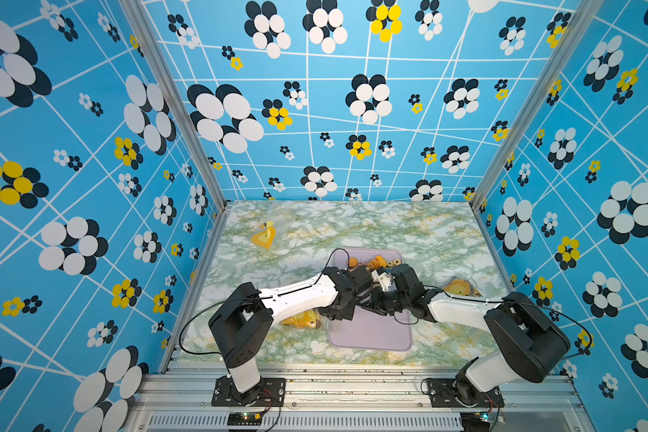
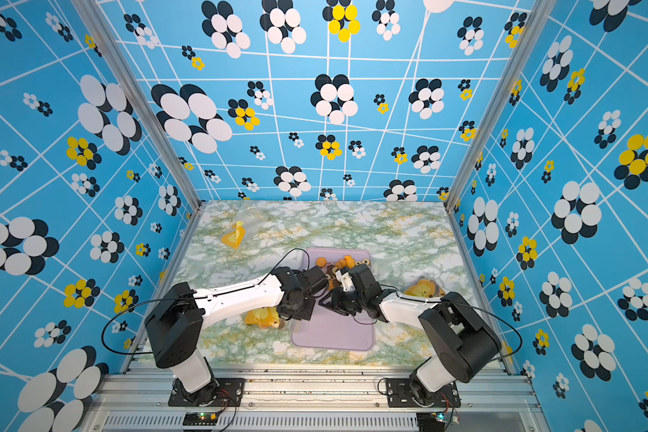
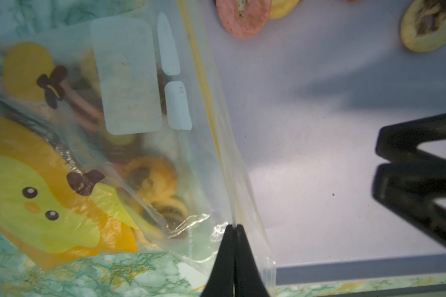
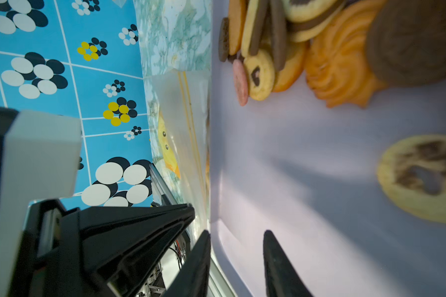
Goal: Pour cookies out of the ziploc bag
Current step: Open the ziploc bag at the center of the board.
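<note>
A: Cookies (image 4: pixel 332 64), where?
B: Heaped on tray (image 4: pixel 294 167) ahead of right end effector (image 4: pixel 237 232); more inside ziploc bag (image 3: pixel 196 180) at left end effector (image 3: pixel 233 227) tips.
A: Grips?
B: Left: closed tight on bag's edge. Right: parted, holding nothing.

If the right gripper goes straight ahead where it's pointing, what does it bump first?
Probably the bare floor of the purple tray, close to its rim. The right gripper points there; the pink cookie lies farther along. Depth is hard to judge.
</note>
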Tool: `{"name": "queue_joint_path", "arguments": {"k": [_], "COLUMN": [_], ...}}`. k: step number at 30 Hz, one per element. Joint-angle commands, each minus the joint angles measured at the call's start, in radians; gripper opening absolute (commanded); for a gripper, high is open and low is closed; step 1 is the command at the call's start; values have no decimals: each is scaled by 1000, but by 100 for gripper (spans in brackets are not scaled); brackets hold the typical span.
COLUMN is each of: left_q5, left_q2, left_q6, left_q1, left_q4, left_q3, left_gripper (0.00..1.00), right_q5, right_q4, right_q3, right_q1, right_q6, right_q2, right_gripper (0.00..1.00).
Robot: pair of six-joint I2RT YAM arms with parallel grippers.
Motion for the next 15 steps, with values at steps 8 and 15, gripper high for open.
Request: {"name": "queue_joint_path", "arguments": {"k": [8,15], "left_q5": [-11,-5], "left_q2": [-27,-27], "left_q6": [3,-6], "left_q1": [9,11], "left_q4": [-6,2], "left_q3": [-12,-15], "left_gripper": [5,3], "right_q5": [-18,-14], "right_q4": [192,267], "right_q3": [22,11], "right_q1": [68,102], "right_q6": [79,120], "right_q2": [80,116], "right_gripper": [36,35]}}
